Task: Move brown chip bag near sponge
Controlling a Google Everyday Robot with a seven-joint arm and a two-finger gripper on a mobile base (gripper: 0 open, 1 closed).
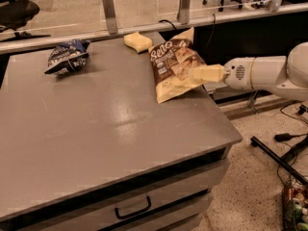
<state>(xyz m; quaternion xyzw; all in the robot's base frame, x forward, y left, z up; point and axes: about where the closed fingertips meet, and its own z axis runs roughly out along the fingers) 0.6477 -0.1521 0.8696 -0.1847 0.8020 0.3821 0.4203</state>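
Tool at right edge of brown chip bag, sponge just beside

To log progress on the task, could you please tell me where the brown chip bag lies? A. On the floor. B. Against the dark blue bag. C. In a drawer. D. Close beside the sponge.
D: the brown chip bag lies on the table close beside the sponge, with the gripper at the bag's edge nearest the arm; the blue bag sits well apart.
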